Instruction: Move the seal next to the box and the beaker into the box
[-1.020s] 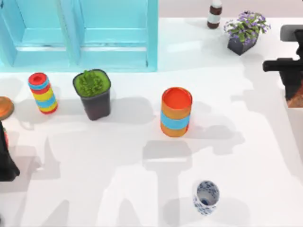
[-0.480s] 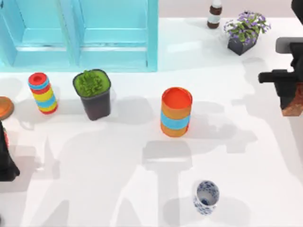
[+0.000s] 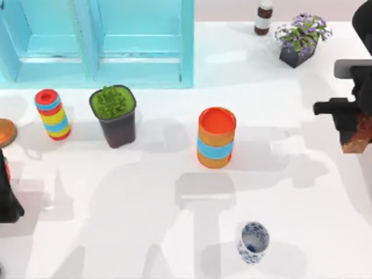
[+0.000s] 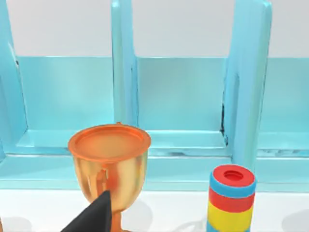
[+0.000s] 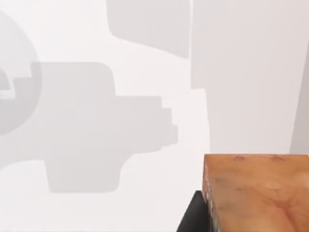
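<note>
So the blue box [image 3: 99, 43] at upper left holds nothing, beaker [image 3: 253, 242] sits lower center on the white table [image 3: 145, 221], right gripper [image 3: 356, 129] pinches the seal [image 3: 359, 132] at right edge.

Right hand [image 3: 356, 135] carrying the seal [image 3: 358, 132] has shifted leftward; slightly nearer the table's front.

Seal [image 3: 357, 133] half cut off at the table's right edge, its top behind the right pincer [image 3: 350, 119].

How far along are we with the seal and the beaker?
Nothing is placed yet. In hand: the right gripper, at the table's right edge, holds the reddish-brown mottled seal block above the surface. Left: set it beside the light-blue box, then put the small blue-patterned white beaker inside.
</note>
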`<state>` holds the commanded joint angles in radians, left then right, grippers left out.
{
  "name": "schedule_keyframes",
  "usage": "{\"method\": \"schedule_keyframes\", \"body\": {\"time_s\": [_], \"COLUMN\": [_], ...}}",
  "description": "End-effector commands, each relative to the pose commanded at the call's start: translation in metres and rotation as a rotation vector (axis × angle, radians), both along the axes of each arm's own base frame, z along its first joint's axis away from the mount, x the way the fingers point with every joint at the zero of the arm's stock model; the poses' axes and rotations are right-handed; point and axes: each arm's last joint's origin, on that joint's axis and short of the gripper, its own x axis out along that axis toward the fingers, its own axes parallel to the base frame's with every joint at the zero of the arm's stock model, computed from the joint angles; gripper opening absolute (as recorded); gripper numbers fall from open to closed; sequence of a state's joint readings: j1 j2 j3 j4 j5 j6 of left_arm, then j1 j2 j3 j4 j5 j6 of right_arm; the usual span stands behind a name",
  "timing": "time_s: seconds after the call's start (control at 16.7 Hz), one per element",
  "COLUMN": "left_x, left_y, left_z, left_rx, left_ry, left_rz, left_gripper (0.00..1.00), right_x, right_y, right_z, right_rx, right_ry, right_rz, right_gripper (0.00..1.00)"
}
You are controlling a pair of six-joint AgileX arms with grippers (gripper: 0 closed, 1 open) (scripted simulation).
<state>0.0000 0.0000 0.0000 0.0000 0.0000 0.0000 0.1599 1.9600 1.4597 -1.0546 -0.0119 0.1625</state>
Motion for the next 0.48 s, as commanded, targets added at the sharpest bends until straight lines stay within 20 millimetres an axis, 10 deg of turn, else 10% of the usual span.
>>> {"method": "schedule_keyframes", "body": {"time_s": [0.18, 0.48], "left_x": [0.0, 0.0], "left_y": [0.0, 0.0], "left_z": [0.0, 0.0], "left_rx": [0.0, 0.0], "left_ry": [0.0, 0.0], "left_rz": [0.0, 0.0], "left_gripper": [1.0, 1.0], "right_x": [0.0, 0.0], "right_y": [0.0, 0.0], "right_z": [0.0, 0.0], "right_rx": [0.0, 0.0], "right_ry": [0.0, 0.0], "right_rz": [0.0, 0.0], "right_gripper": [0.0, 0.38]}}
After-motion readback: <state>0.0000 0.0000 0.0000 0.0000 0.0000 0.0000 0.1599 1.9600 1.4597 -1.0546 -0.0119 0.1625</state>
